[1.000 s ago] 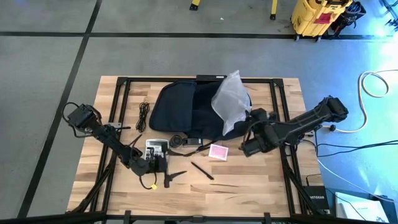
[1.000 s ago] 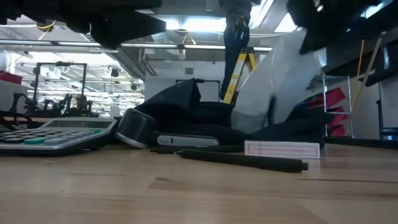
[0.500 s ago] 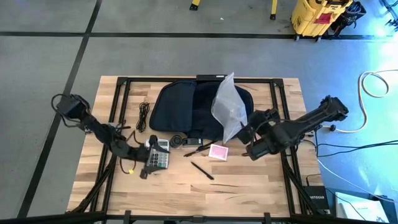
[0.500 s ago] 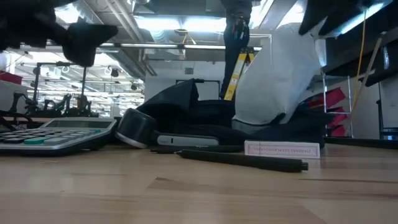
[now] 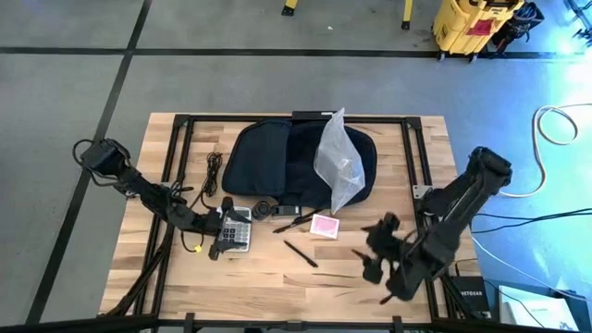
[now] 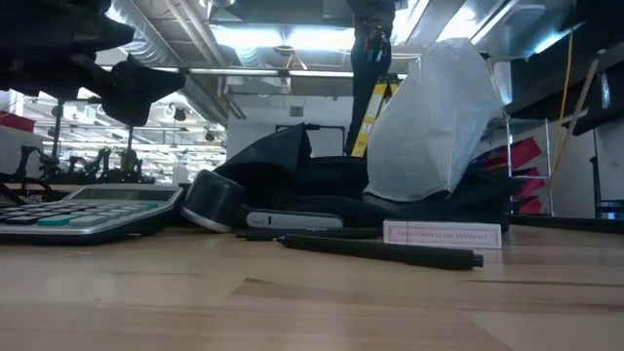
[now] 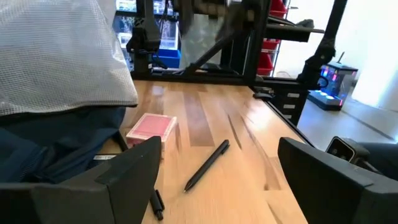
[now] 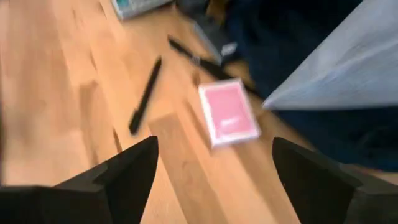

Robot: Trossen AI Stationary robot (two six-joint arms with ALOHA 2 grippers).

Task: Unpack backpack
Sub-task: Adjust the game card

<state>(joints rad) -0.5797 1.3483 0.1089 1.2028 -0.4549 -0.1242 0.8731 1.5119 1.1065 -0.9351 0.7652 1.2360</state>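
Observation:
The dark backpack [image 5: 273, 162] lies flat at the table's far middle. A clear plastic bag [image 5: 338, 166] stands on the backpack's right half, leaning on it, its point up [image 6: 434, 122]. My left gripper [image 5: 222, 231] hovers open over a calculator [image 6: 83, 210] at the left, pointing level toward the right; nothing is between its fingers [image 7: 134, 171]. My right gripper [image 5: 375, 252] hangs open over the near right of the table, slanting down, with nothing between its fingers [image 8: 124, 177].
In front of the backpack lie a pink card box [image 5: 324, 226], a black pen [image 5: 301, 252], a dark marker [image 5: 291, 220] and a dark roll [image 5: 264, 208]. A coiled black cable [image 5: 215, 171] lies left of the backpack. Bare wood shows along the near edge.
My right gripper has opened, let go of the plastic bag and swung toward the table's near right corner, tipping and rolling. The bag has settled upright on the backpack. My left gripper has drawn back toward the table's left edge, staying open.

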